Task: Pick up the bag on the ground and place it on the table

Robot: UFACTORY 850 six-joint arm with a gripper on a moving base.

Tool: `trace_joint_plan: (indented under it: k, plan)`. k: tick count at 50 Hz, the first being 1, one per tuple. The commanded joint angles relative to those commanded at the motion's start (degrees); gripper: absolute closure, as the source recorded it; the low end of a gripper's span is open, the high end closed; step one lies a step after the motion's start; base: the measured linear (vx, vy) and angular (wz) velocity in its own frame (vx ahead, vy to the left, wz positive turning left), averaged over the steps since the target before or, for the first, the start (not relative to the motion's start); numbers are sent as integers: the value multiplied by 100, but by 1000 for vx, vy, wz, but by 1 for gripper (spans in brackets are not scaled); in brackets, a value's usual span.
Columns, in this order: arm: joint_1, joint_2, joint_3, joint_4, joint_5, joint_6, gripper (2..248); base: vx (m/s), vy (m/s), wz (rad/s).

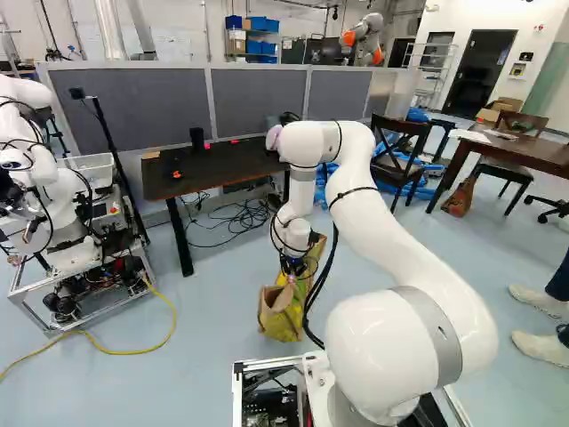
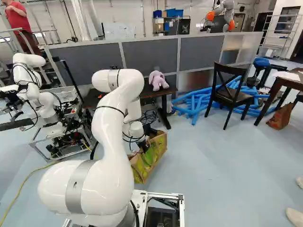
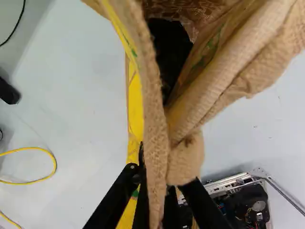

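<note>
The arm (image 1: 396,351) looms nearest, lower right of the left base view. Near that frame's middle, low by the floor (image 1: 213,320), the hand (image 3: 156,177) clasps the bag (image 1: 283,311) by its edge. Gripping seems done; next, lift it high, probably onto the dark surface (image 1: 213,167), upper left.

Bag (image 1: 283,316) on floor (image 1: 222,365), before tabletop (image 1: 218,169). Plush toy (image 2: 157,81) on tabletop, right end. Partition (image 2: 151,53) behind tabletop. Another robot (image 1: 60,178) left of it. Chair (image 2: 232,96) right of tabletop, tubes (image 2: 195,105) on floor behind chair. Second table (image 1: 533,155) right of chair.
</note>
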Motion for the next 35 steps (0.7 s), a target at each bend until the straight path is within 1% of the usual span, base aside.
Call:
trace_joint_plan:
  k: [35]
  plan:
    - [83, 1006, 1319, 0, 39, 0, 229, 0, 0, 0]
